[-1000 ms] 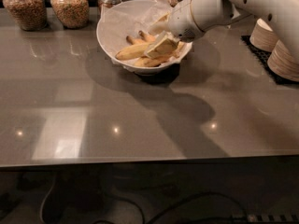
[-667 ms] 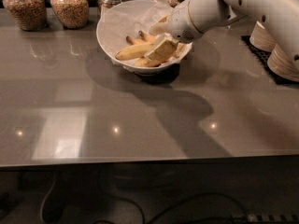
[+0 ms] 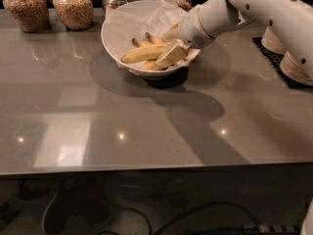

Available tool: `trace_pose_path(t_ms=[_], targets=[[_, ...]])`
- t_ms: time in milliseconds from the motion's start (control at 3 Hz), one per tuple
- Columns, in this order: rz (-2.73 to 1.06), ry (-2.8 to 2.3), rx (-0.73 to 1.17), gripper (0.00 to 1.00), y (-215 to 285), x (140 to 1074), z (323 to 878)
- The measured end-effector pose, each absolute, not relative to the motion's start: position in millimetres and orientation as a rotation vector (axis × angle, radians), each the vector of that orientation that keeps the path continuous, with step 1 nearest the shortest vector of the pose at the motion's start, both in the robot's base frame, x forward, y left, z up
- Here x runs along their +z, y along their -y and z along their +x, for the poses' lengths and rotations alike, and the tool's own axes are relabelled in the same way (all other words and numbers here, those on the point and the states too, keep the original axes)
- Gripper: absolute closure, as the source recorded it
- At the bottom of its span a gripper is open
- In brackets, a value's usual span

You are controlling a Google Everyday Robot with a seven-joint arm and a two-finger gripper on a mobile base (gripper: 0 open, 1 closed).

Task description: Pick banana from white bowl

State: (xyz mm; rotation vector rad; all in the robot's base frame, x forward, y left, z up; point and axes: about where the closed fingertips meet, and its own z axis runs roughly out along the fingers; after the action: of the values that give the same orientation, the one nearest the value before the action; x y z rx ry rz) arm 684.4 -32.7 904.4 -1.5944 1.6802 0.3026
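The white bowl, lined with crinkled white paper, stands on a dark base at the back middle of the grey table. Several yellow bananas lie in it. The longest, plumpest banana lies across the front of the bowl, pointing left. Shorter bananas with dark tips lie behind and under it. My gripper reaches in from the right on the white arm and sits low inside the bowl, at the right end of the long banana and touching the pile. The bananas' right ends are hidden behind it.
Several glass jars of grain line the back edge. Stacked beige paper plates stand on a black mat at the right. The table's front edge runs across the lower part of the view.
The arm has shifted only very slightly. The gripper stays in the bowl at the bananas, and the bananas have not moved.
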Motion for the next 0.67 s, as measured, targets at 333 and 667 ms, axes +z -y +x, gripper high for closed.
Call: trace_pose_path(t_ms=[333,667], targets=[[-1.590,-1.709,0.291,0.60,41.3,898.0,687.9],[-1.589,-1.711,0.290,0.82,41.9,897.5,688.1]])
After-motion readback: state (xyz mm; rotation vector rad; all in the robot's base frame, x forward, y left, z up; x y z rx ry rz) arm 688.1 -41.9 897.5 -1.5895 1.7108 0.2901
